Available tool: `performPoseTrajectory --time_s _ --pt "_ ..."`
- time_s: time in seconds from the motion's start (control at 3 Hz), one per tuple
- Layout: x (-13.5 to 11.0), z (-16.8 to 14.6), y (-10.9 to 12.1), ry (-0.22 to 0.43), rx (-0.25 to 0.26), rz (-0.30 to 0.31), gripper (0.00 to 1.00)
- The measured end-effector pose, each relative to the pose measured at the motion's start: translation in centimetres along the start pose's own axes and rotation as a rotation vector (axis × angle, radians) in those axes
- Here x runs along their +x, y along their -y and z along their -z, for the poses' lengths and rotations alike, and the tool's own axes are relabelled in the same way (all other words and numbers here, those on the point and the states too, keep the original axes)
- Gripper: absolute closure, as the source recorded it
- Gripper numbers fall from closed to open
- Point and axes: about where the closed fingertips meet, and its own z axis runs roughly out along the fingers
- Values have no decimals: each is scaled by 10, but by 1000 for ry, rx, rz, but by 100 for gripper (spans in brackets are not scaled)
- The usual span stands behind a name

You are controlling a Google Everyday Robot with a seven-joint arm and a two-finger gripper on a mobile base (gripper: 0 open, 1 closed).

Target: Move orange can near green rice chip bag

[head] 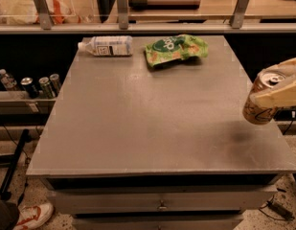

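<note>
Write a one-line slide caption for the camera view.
Gripper holds the orange can above the table, at right; green rice chip bag lies at its far edge.

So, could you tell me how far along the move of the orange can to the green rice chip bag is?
Done: the gripper grips the orange can, raised off the table at its right edge. In hand: the carry. Left: crossing to the green rice chip bag at the far edge, beside the bottle, and setting the can down near it.
</note>
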Motion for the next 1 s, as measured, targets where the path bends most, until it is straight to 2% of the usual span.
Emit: performPoseTrajectory --time_s 0.33,1.0 --pt "-33 -28 12 14 7 47 100" --pt "-97 -96 33 53 -52 89 100"
